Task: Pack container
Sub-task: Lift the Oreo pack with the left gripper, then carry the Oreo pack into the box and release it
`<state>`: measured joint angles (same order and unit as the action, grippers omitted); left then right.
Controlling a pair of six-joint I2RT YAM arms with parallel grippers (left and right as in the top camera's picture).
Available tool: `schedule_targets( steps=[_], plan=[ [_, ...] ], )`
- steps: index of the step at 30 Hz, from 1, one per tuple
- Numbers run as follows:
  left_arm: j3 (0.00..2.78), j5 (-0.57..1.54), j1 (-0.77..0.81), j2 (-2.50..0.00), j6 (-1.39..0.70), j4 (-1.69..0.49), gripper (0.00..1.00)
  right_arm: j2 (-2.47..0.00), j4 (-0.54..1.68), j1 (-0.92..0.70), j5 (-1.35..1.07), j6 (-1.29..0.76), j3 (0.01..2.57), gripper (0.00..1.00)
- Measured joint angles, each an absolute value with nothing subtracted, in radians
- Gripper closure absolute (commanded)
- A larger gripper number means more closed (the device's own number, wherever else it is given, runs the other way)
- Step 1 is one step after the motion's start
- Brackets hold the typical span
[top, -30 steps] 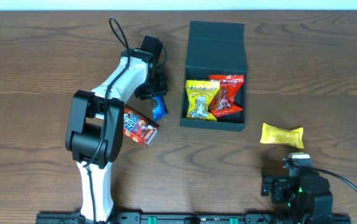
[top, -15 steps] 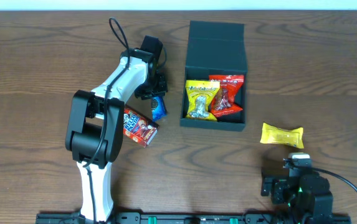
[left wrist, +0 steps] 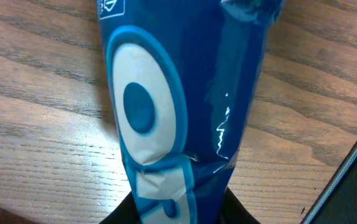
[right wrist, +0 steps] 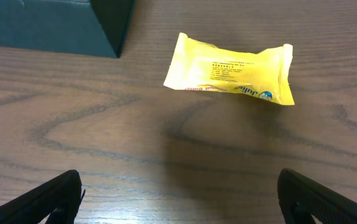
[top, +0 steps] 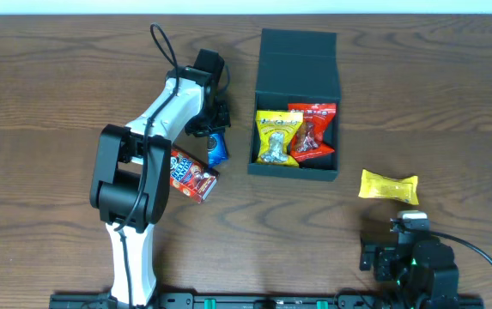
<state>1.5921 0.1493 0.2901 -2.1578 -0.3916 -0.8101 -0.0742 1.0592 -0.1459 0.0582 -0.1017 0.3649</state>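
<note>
wooden desk (top: 57, 86) carries all items. the container (top: 293, 170), a dark box, sits at the middle rear of the desk with its flap lid thrown back away from the robot. inside it lie a yellow packet (top: 276, 136) and a red packet (top: 312, 133), side by side and touching. the left arm (top: 155, 120) reaches to a spot just left of the container. the left tool (top: 214, 129) is pinched narrow on a blue packet (left wrist: 184, 106); whether the packet is clear of the desk cannot be told. the right tool (right wrist: 178, 199) stands wide, holding nothing, near the front right edge. a yellow wrapper (right wrist: 231, 70) lies on the desk ahead of it, right of the container and apart from it. a red snack pack (top: 191, 174) lies partly under the left arm.
</note>
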Motion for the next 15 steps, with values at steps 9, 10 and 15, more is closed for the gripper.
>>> schedule_targets(
  steps=[9,10,15],
  plan=[
    [1.592,0.141,0.290,-2.115,-0.392,-0.822,0.83,-0.074,1.059,-0.146,0.058,-0.102,0.365,0.01],
    [1.592,0.138,0.290,-2.096,-0.392,-0.828,0.83,-0.074,1.059,-0.146,0.058,-0.102,0.365,0.01],
    [1.594,0.091,0.319,-1.982,-0.374,-0.882,0.82,-0.074,1.059,-0.146,0.058,-0.102,0.365,0.01]
  ],
)
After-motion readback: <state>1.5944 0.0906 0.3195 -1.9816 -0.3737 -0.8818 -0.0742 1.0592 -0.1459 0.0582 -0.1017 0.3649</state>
